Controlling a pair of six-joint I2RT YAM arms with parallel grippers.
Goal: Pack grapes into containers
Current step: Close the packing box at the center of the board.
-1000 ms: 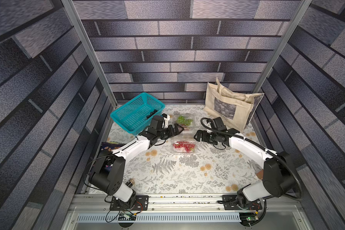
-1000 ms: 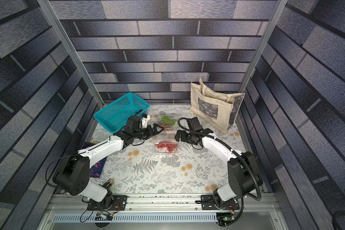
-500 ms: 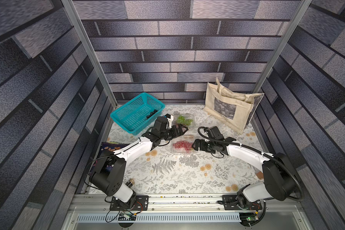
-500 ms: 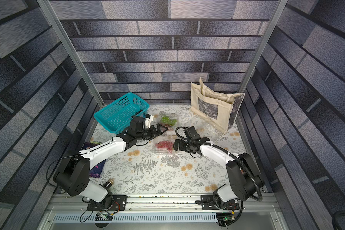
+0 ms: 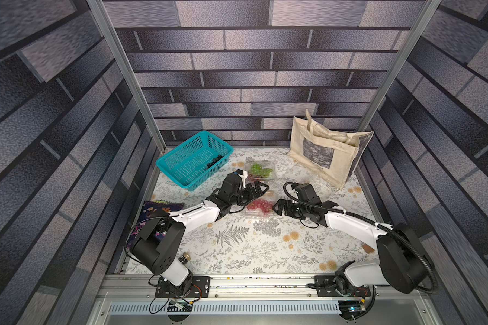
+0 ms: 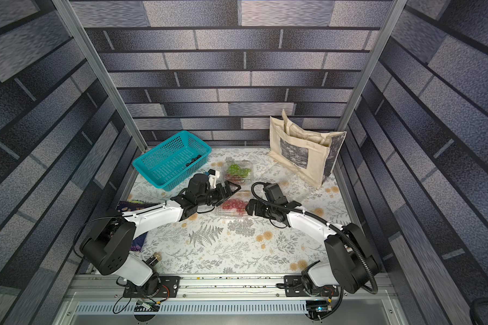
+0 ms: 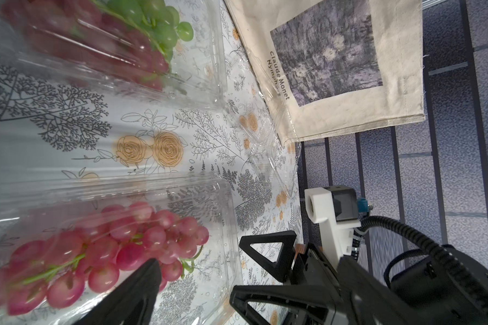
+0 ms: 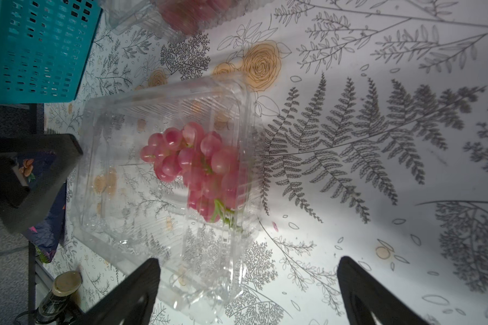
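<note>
**Both grippers flank the red-grape box**
Black grapes wait in the basket. The left gripper hangs with jaws wide and empty at the box of red grapes, and the right gripper is just as wide opposite. If the lid needs sealing, brace one side and press flat on the rim, or the thin plastic skids.

We move the left arm inward and draw the right arm back toward us, lowering both. The left gripper and right gripper face each other, near but apart, both with jaws fully spread.
</note>
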